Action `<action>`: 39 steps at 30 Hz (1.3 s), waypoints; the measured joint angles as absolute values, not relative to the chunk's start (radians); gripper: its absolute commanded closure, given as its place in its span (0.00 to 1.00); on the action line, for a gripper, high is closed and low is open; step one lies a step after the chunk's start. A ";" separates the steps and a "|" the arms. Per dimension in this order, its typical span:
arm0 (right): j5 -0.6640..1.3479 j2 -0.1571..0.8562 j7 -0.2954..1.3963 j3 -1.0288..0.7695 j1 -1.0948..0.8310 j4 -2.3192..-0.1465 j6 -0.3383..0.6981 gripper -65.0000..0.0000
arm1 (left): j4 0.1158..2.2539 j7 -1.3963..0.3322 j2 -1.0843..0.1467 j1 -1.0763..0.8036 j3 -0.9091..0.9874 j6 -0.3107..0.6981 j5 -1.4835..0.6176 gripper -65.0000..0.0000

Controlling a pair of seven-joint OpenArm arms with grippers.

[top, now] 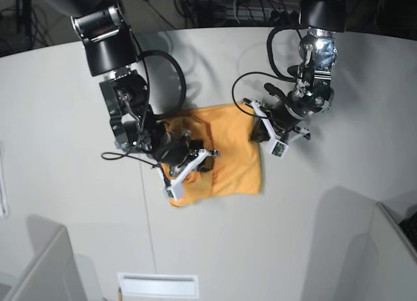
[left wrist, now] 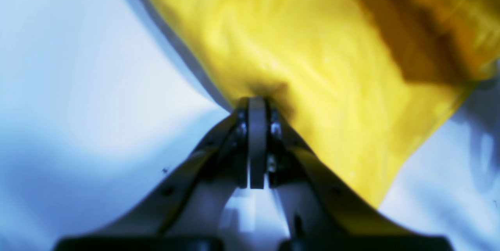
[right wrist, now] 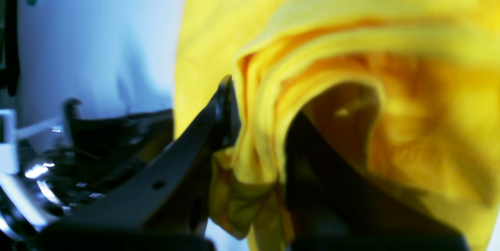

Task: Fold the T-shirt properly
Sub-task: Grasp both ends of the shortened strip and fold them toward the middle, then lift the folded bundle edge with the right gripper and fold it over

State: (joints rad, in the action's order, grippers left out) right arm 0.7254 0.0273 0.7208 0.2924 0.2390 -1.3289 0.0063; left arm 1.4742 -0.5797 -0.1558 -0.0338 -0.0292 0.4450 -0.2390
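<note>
The orange-yellow T-shirt lies partly folded on the white table between my two arms. My left gripper is shut on the shirt's edge, with the cloth stretching away from its tips; in the base view it sits at the shirt's upper right corner. My right gripper is shut on a bunched fold of the shirt, with several layers between its fingers; in the base view it is over the middle of the shirt, a little left of centre. The tag and neckline are hidden.
Dark cables run along the table's far edge. A white slotted plate sits at the front edge. Grey partitions stand at the lower left and lower right.
</note>
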 measured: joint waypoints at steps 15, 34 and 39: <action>0.735 0.027 0.709 0.340 0.262 -1.250 -0.013 0.72 | 1.477 -0.580 -0.204 -0.053 -0.023 0.450 -0.247 1.00; 0.728 0.034 0.752 0.582 0.301 -1.362 -0.307 0.60 | 1.525 -0.580 -0.234 -0.131 0.313 0.449 -0.254 1.00; 0.732 0.031 0.755 0.654 0.319 -1.364 -0.330 0.60 | 1.525 -0.580 -0.233 -0.128 0.331 0.449 -0.255 1.00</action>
State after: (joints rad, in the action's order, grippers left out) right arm 0.7319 0.0307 0.7551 0.6544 0.3191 -1.3643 -0.3302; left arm 1.5249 -0.5797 -0.2333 -0.1280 0.3313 0.4492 -0.2546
